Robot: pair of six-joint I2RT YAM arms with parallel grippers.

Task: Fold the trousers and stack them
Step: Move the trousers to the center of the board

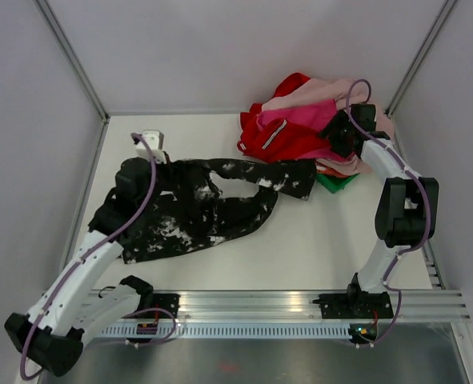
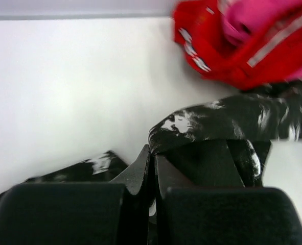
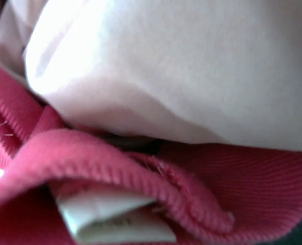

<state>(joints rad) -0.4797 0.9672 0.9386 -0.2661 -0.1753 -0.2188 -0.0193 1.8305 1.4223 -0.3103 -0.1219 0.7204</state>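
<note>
The trousers (image 1: 212,208), black with white blotches, lie spread across the table's left and middle, one leg reaching right toward the clothes pile. My left gripper (image 1: 130,190) sits at their left end, the waist side. In the left wrist view its fingers (image 2: 153,155) are pressed together, with a raised fold of the trousers (image 2: 227,120) at their tips. My right gripper (image 1: 342,136) is pushed into the clothes pile at the back right. Its fingers are hidden: the right wrist view is filled by deep pink fabric (image 3: 140,168) and pale pink fabric (image 3: 181,66).
The pile holds a red garment with white trim (image 1: 280,136) (image 2: 232,56), pink clothes (image 1: 316,112) and something green (image 1: 336,182). A white label (image 3: 115,219) shows on the deep pink fabric. The small white piece at the back left is part of my left arm. White walls enclose the table.
</note>
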